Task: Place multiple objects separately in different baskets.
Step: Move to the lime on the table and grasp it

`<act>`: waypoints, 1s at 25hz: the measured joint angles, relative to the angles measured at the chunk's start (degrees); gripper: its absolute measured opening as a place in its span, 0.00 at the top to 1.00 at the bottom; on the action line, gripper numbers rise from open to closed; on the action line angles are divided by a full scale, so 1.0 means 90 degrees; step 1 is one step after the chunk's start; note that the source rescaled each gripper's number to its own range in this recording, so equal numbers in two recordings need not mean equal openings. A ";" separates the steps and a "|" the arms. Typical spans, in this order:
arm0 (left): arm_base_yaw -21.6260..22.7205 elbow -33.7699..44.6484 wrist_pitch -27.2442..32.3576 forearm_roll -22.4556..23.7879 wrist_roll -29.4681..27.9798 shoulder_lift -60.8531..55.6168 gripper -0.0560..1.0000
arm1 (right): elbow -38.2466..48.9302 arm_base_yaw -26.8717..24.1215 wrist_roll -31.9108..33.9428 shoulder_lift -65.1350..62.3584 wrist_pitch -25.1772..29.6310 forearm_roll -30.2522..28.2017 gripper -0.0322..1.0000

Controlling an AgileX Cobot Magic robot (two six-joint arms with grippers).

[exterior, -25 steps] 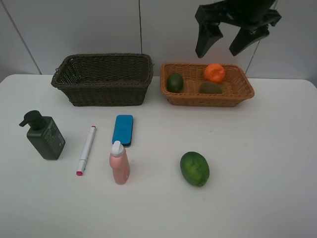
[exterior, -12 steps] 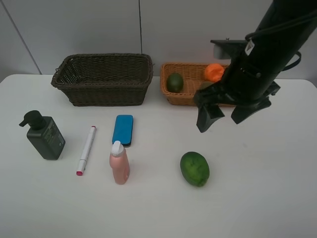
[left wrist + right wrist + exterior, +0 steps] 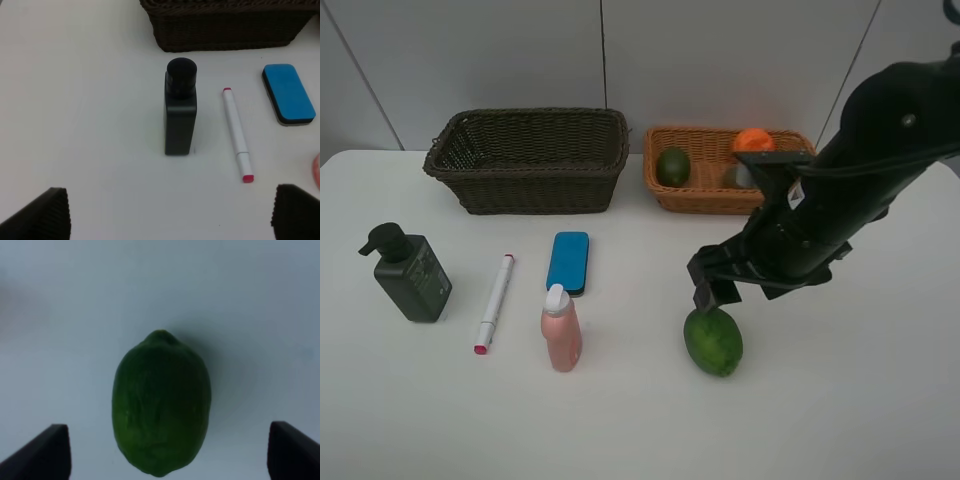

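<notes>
Hovered with the right gripper (image 3: pixel 165 450) spread wide astride the loose green fruit (image 3: pixel 161 400), likely bound for the tan basket (image 3: pixel 692 200); idled with the left gripper (image 3: pixel 165 215) parted too.

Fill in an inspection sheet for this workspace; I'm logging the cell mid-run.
Surface: white table, dry and unmarked.
Job's things: dark basket shows nothing inside. The tan basket holds a green fruit, an orange and a kiwi partly hidden by the arm. On the table: second green fruit, pump bottle, marker, eraser, pink bottle.
Clutter: nothing seen.
Grippers: right gripper open over the second green fruit, not gripping it; left gripper open, holding nothing.
Cables: dark cable along the right arm.
Surroundings: grey panelled wall.
</notes>
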 joint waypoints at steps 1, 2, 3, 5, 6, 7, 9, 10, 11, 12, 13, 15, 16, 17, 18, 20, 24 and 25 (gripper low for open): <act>0.0000 0.0000 0.0000 0.0000 0.0000 0.0000 0.00 | 0.0000 0.0009 0.0000 0.0105 -0.0014 0.0007 0.00; 0.0000 0.0000 0.0000 0.0000 0.0000 0.0000 0.00 | 0.0000 0.0021 0.0000 0.0212 -0.0027 0.0037 0.00; 0.0000 0.0000 0.0000 0.0000 0.0000 0.0000 0.00 | 0.0000 0.0046 0.0000 0.0294 -0.0036 0.0060 0.00; 0.0000 0.0000 0.0000 0.0000 0.0000 0.0000 0.00 | 0.0000 0.0087 -0.0013 0.0473 -0.0099 0.0177 0.00; 0.0000 0.0000 0.0000 0.0000 0.0000 0.0000 0.00 | 0.0000 0.0108 -0.0027 0.0540 -0.0129 0.0240 0.00; 0.0000 0.0000 0.0000 0.0000 0.0000 0.0000 0.00 | 0.0000 0.0144 -0.0026 0.0610 -0.0157 0.0272 0.00; 0.0000 0.0000 0.0000 0.0000 0.0000 0.0000 0.00 | 0.0000 0.0212 -0.0026 0.0711 -0.0217 0.0333 0.00; 0.0000 0.0000 0.0000 0.0000 0.0000 0.0000 0.00 | 0.0000 0.0247 -0.0032 0.0742 -0.0240 0.0341 0.00; 0.0000 0.0000 0.0000 0.0000 0.0000 0.0000 0.00 | 0.0000 0.0281 -0.0028 0.0788 -0.0278 0.0341 0.00; 0.0000 0.0000 0.0000 0.0000 0.0000 0.0000 0.00 | 0.0000 0.0317 -0.0028 0.0837 -0.0312 0.0341 0.00; 0.0000 0.0000 0.0000 0.0000 0.0000 0.0000 0.00 | 0.0000 0.0342 -0.0028 0.0904 -0.0336 0.0352 0.00; 0.0000 0.0000 0.0000 0.0000 0.0000 0.0000 0.00 | 0.0000 0.0367 -0.0028 0.1046 -0.0359 0.0367 0.00; 0.0000 0.0000 0.0000 0.0000 0.0000 0.0000 0.00 | 0.0000 0.0367 -0.0028 0.1133 -0.0373 0.0382 0.00; 0.0000 0.0000 0.0000 0.0000 0.0000 0.0000 0.00 | 0.0000 0.0367 -0.0028 0.1203 -0.0388 0.0382 0.00; 0.0000 0.0000 0.0000 0.0000 0.0000 0.0000 0.00 | 0.0000 0.0367 -0.0028 0.1277 -0.0402 0.0382 0.00; 0.0000 0.0000 0.0000 0.0000 0.0000 0.0000 0.00 | 0.0000 0.0367 -0.0028 0.1392 -0.0421 0.0382 0.00; 0.0000 0.0000 0.0000 0.0000 0.0000 0.0000 0.00 | 0.0000 0.0367 -0.0033 0.1514 -0.0468 0.0388 0.00; 0.0000 0.0000 0.0000 0.0000 0.0000 0.0000 0.00 | 0.0000 0.0367 -0.0033 0.1515 -0.0499 0.0388 0.00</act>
